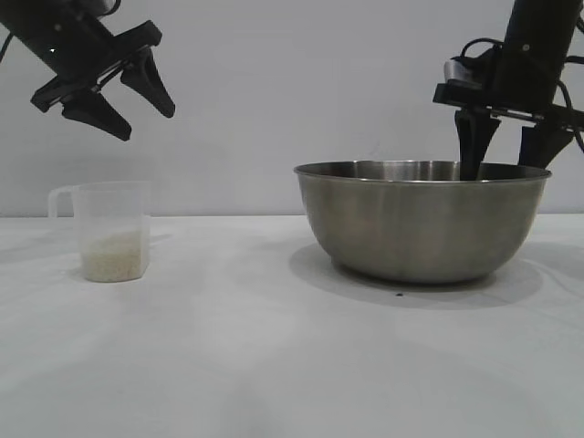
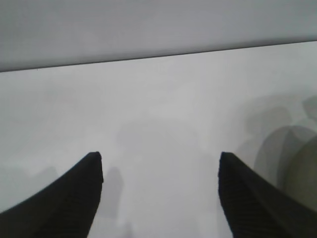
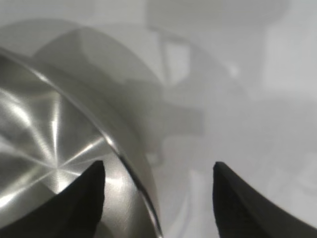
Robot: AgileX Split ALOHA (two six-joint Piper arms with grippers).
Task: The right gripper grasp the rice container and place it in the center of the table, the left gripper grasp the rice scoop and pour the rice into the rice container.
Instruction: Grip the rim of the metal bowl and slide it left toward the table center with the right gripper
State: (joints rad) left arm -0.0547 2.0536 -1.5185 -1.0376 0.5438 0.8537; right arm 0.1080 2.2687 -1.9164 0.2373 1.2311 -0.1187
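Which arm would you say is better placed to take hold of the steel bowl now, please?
The right. The right gripper straddles the rice container's rim, one finger inside, one outside. The left gripper hangs open above the rice scoop, far from the bowl.

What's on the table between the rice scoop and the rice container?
Nothing: in the exterior view, only bare table separates the rice scoop from the rice container.

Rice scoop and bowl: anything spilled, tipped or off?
Nothing stands out. The rice scoop stands upright on the table with the rice inside, none spilled. The rice container sits level; the right gripper straddles its rim, one jaw inside, one outside. The left gripper hangs open above the scoop.
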